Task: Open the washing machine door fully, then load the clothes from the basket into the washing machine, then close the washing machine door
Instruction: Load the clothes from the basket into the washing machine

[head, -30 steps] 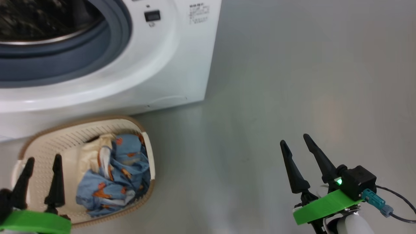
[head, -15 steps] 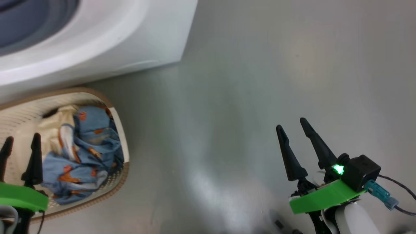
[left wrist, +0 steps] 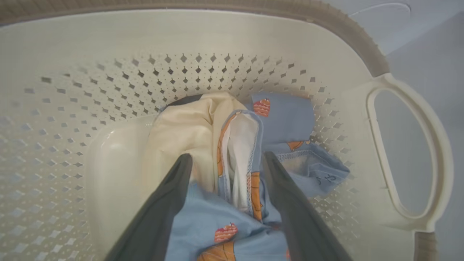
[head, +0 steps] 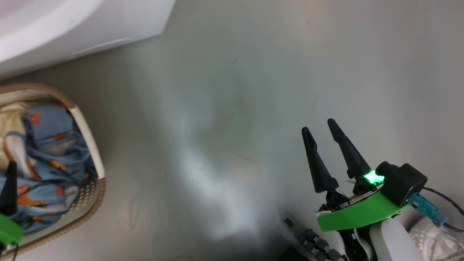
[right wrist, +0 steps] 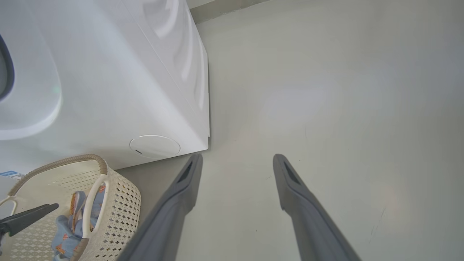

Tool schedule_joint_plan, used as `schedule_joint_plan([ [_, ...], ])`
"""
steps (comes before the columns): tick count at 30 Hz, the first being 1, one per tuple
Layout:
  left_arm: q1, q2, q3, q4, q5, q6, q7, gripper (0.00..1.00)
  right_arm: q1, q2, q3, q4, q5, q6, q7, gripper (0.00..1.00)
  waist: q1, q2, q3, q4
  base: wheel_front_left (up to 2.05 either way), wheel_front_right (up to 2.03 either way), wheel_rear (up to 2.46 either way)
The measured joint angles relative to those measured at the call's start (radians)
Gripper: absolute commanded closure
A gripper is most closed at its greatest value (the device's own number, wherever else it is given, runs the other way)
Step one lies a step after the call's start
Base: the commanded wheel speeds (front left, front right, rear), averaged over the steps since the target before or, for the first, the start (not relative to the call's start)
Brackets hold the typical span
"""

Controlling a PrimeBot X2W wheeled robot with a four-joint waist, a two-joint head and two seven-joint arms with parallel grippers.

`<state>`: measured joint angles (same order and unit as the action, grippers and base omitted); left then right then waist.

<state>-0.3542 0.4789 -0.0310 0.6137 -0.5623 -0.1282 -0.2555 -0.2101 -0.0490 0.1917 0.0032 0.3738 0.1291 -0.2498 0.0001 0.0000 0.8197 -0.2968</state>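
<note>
The cream basket (head: 88, 145) with its brown rim stands on the floor before the white washing machine (head: 72, 29), and holds the clothes (head: 47, 145). In the left wrist view my left gripper (left wrist: 226, 159) is open inside the basket. Its fingers straddle a fold of the light blue printed garment (left wrist: 286, 119) beside the cream cloth (left wrist: 185, 127); whether they touch, I cannot tell. My right gripper (head: 319, 125) hangs open over bare floor, far to the right of the basket (right wrist: 119, 203), holding nothing. The washing machine door is mostly out of view.
The machine's front corner and round lower flap (right wrist: 155, 146) lie just behind the basket. One white basket handle (left wrist: 406, 156) is to the right of my left fingers. Grey floor (head: 235, 108) stretches between the arms. A cable and a pale knit thing (head: 435, 235) are at lower right.
The head camera has swung down and to the right, so machine and basket slid toward the picture's upper left. The left gripper is now nearly off the left edge. Both grippers stay open.
</note>
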Motion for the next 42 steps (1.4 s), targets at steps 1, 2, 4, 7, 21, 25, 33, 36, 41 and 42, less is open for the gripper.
schedule_joint_plan([
  [1, 0.000, 0.007, -0.006, 0.021, -0.007, 0.000, 0.000, 0.00, 0.000, 0.000, 0.005, -0.003, 0.002, 0.000, 0.000, 0.00, 0.0000, 0.0000, 0.007, -0.008, 0.00, 0.00, 0.00],
  [2, 0.000, 0.013, -0.015, 0.039, -0.008, 0.000, 0.000, 0.00, 0.000, 0.000, 0.011, -0.006, 0.008, 0.000, 0.000, 0.00, -0.0002, 0.0000, 0.013, -0.016, 0.00, 0.00, 0.00],
  [4, 0.000, 0.025, -0.040, 0.074, -0.014, 0.000, 0.000, 0.00, 0.000, 0.001, 0.022, -0.008, 0.019, 0.000, 0.000, 0.00, 0.0000, 0.0000, 0.025, -0.030, 0.00, 0.00, 0.00],
  [7, -0.003, 0.038, -0.066, 0.140, -0.039, 0.000, 0.000, 0.00, 0.000, 0.003, 0.029, -0.010, 0.047, 0.000, 0.000, 0.00, -0.0002, 0.0000, 0.043, -0.050, 0.00, 0.00, 0.00],
  [21, -0.101, 0.107, -0.166, 0.188, -0.105, 0.000, 0.000, 0.00, 0.000, 0.007, 0.059, -0.019, 0.080, 0.000, 0.000, 0.00, -0.0001, 0.0000, 0.100, -0.104, 0.00, 0.00, 0.00],
  [25, -0.117, 0.111, -0.187, 0.188, -0.105, 0.000, 0.000, 0.00, 0.000, 0.007, 0.061, -0.018, 0.098, 0.000, 0.000, 0.00, -0.0001, 0.0000, 0.103, -0.104, 0.00, 0.00, 0.00],
  [33, -0.151, 0.125, -0.240, 0.207, -0.105, 0.000, 0.000, 1.00, -0.001, 0.008, 0.063, -0.015, 0.099, 0.000, 0.000, 0.00, -0.0001, 0.0000, 0.099, -0.104, 0.00, 0.00, 0.00],
  [36, -0.166, 0.125, -0.263, 0.228, -0.105, 0.000, 0.000, 1.00, -0.002, 0.008, 0.063, -0.011, 0.099, 0.000, 0.000, 0.00, -0.0001, 0.0000, 0.092, -0.106, 0.00, 0.00, 0.00],
  [41, -0.177, 0.119, -0.295, 0.244, -0.117, 0.000, 0.000, 1.00, -0.005, 0.008, 0.054, -0.004, 0.098, 0.000, 0.000, 0.00, -0.0001, 0.0000, 0.067, -0.104, 0.00, 0.00, 0.00],
  [42, -0.178, 0.116, -0.294, 0.244, -0.125, 0.000, 0.000, 1.00, -0.005, 0.008, 0.051, -0.002, 0.096, 0.000, 0.000, 0.00, -0.0001, 0.0000, 0.060, -0.101, 0.00, 0.00, 0.00],
])
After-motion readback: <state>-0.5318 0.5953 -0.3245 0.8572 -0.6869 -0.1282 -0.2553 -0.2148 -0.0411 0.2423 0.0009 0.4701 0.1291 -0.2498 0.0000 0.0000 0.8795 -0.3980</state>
